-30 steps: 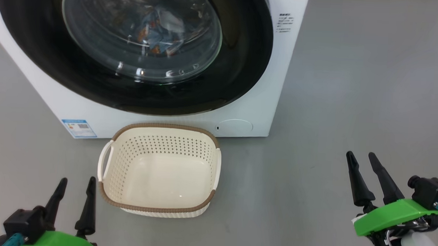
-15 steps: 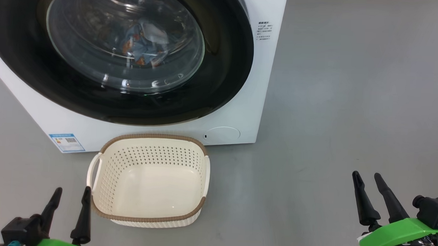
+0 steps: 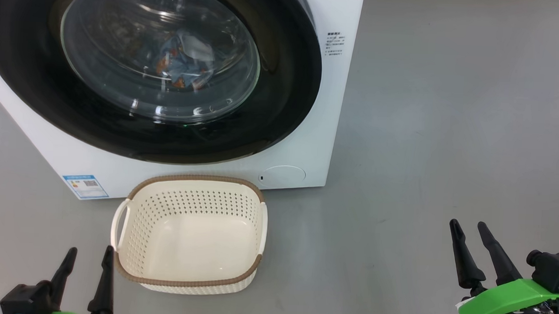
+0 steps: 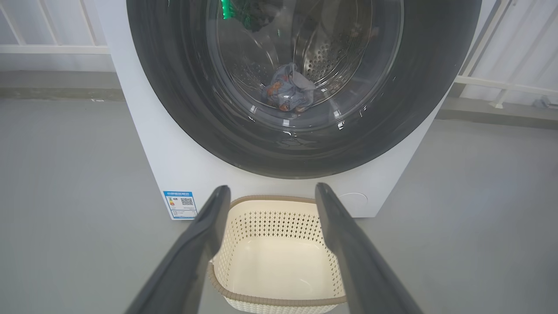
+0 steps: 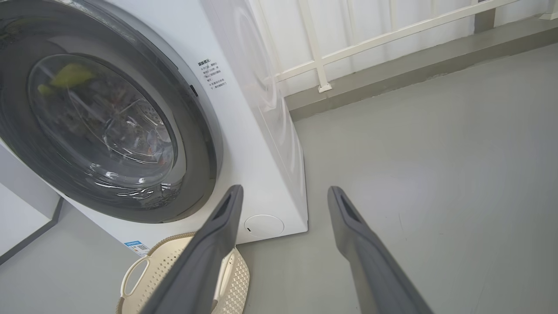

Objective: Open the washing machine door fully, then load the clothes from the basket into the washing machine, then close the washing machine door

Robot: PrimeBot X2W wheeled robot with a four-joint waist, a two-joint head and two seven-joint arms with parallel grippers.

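Observation:
The white washing machine [image 3: 328, 131] stands on the grey floor with its round black-rimmed door [image 3: 281, 105] closed flat against the front. Through the glass porthole, blue and cream clothes [image 3: 184, 61] lie in the steel drum; the left wrist view shows the clothes [image 4: 290, 89] too. In front of the machine sits the cream basket [image 3: 187, 280] with a brown rim, and nothing lies inside it. My left gripper [image 3: 88, 257] is open at the basket's left. My right gripper [image 3: 468, 225] is open, far right of the basket, over bare floor.
A blue label [image 3: 85, 186] marks the machine's lower left front. A round white flap [image 3: 283, 174] sits at its lower right. A white railing [image 5: 348, 48] and a raised kerb run behind the machine. Open grey floor spreads to the right.
The whole head view has shifted down and left, so the camera moved. Both grippers now sit lower in that view; the basket and machine have stayed put.

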